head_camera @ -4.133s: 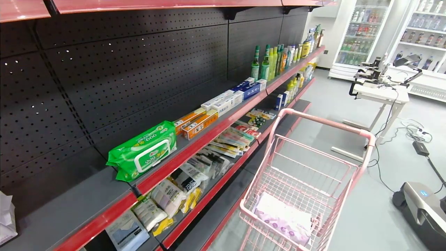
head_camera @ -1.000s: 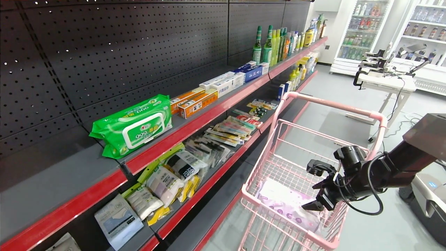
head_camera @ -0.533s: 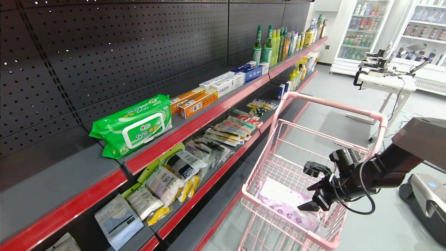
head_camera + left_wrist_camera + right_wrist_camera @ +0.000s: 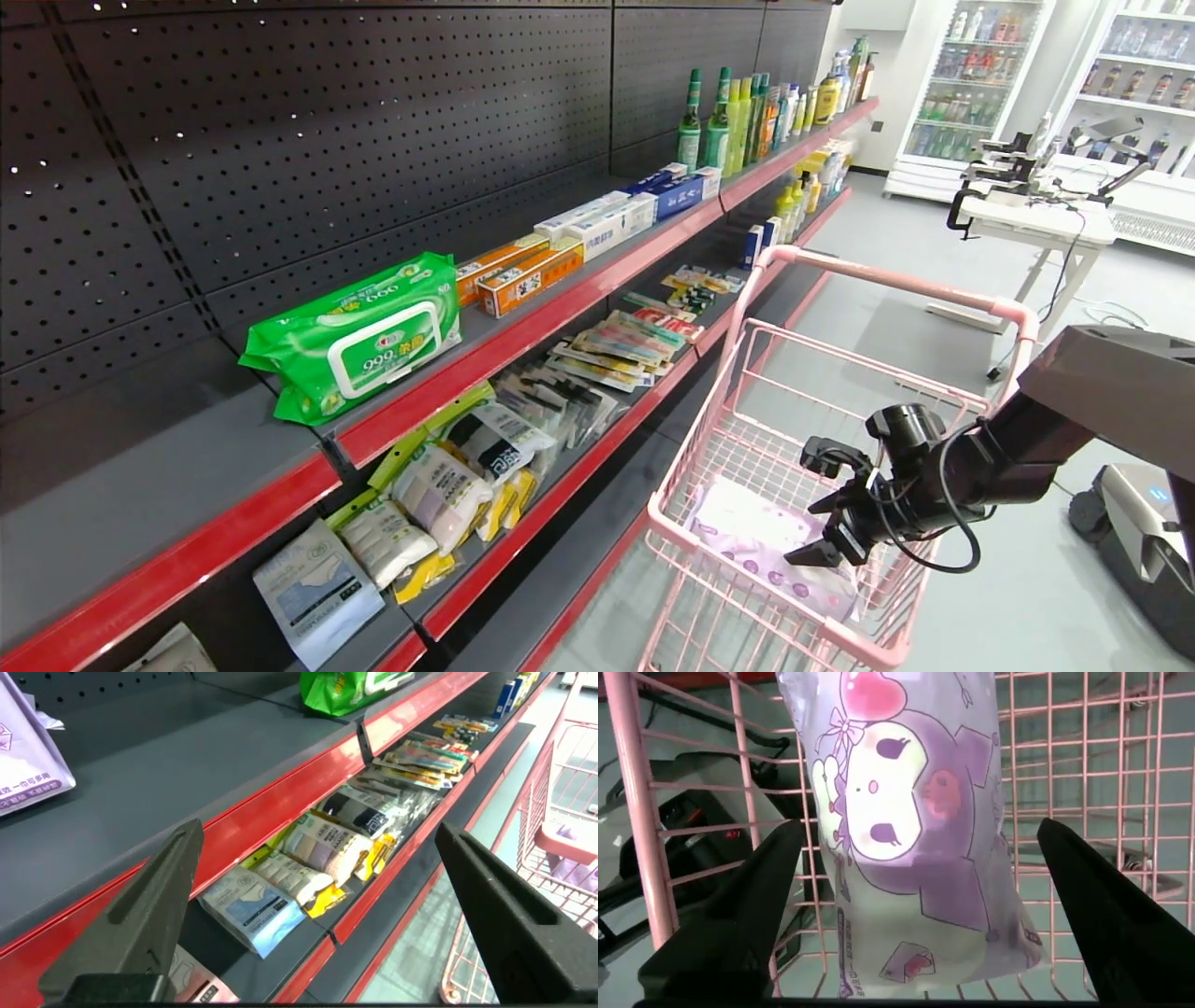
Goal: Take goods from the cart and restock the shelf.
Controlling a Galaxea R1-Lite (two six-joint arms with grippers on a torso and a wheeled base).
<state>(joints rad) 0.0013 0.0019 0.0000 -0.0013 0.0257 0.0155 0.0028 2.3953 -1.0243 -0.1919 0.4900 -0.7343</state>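
On the shelf [image 4: 523, 338] a green wipes pack [image 4: 355, 336] lies on the upper tier, and sachets [image 4: 439, 495] crowd the tier below. The left tool [image 4: 318, 831] hangs spread wide and empty beside those tiers. Further right, the cart [image 4: 896, 297] holds a purple pack [image 4: 747, 551] (cartoon-printed, as the right wrist view shows) on its wire floor. The right tool [image 4: 814, 509], on an arm slanting down from the right, hangs wide open over the pack, gripping nothing.

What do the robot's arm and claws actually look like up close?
The right arm is a dark, boxy shell narrowing to a black, rounded wrist, with thin black cables looping beside it. The right gripper and the left gripper each have two dark grey, wedge-shaped fingers tapering to points.
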